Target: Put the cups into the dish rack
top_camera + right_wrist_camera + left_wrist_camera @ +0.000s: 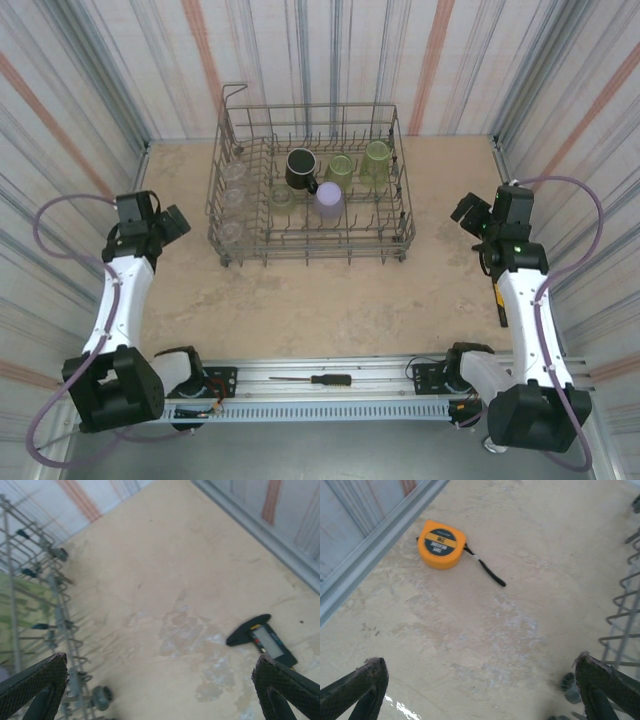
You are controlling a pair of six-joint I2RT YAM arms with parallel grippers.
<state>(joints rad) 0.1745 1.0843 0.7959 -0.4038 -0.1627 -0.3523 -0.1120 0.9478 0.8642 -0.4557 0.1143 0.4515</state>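
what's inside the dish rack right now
A black mug, a lavender cup, green tumblers and clear cups sit inside the dish rack. The rack floor directly beneath each cup is covered, so it can't be checked.

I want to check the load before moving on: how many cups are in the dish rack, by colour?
Black mug: 1
Lavender cup: 1
Olive-green tumblers: 3, one of them pale and hard to tell
Clear cups: 3
Total: 8, all inside the dish rack
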